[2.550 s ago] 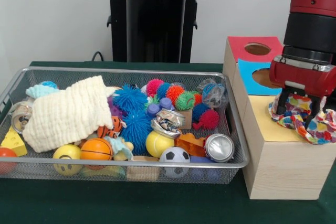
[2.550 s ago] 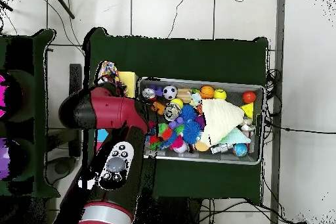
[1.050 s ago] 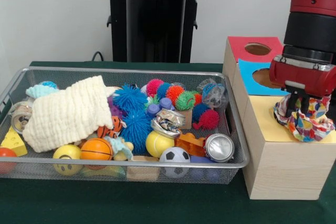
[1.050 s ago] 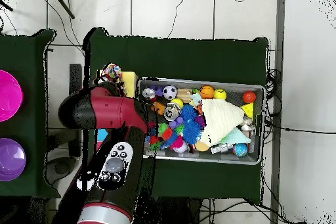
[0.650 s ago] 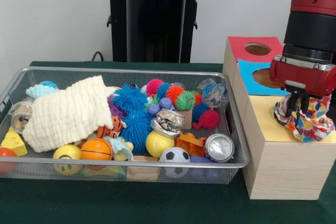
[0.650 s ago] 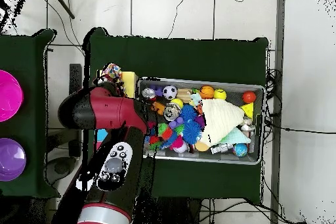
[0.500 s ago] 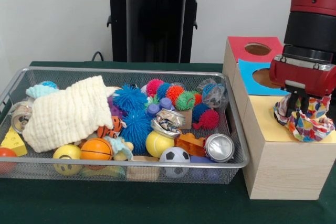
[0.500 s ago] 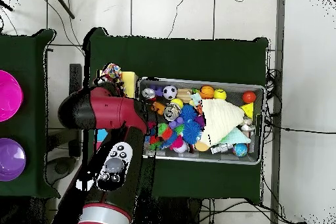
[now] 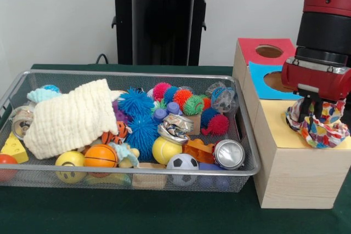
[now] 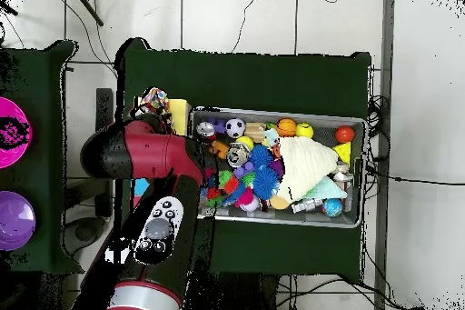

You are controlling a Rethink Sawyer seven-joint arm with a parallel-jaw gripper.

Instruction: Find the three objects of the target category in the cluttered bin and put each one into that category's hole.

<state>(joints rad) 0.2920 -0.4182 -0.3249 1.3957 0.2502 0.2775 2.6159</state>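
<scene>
Logging from my remote seat, item by item. Gripper [image 9: 312, 114]: hanging from the red and black arm [image 9: 323, 36] over the wooden box [image 9: 290, 160], its tips buried in a patterned cloth [image 9: 321, 127]; fingers pressed together on the fabric, as far as I can see. Patterned cloth: multicoloured, bunched, resting on the yellow panel [image 9: 279, 130] of the box top; I cannot see that panel's hole under it. Same cloth shows in the overhead view [image 10: 154, 100] beyond the arm's elbow. Box top, further panels: blue panel [image 9: 263, 78] with a round hole, red panel [image 9: 258, 47] with a round hole, both behind the yellow one.

Wire bin [image 9: 131, 176]: on the green tablecloth [image 9: 109, 212], just beside the box. Contents: cream cloth [image 9: 71, 116] draped over the left half; blue spiky balls [image 9: 137, 116]; pink spiky ball [image 9: 160, 90]; orange basketball [image 9: 100, 156]; yellow ball [image 9: 166, 149]; soccer ball [image 9: 182, 163]; tin can [image 9: 229, 154] on its side at the right front corner; cheese-wedge toy [image 9: 13, 149] at the left edge.
</scene>
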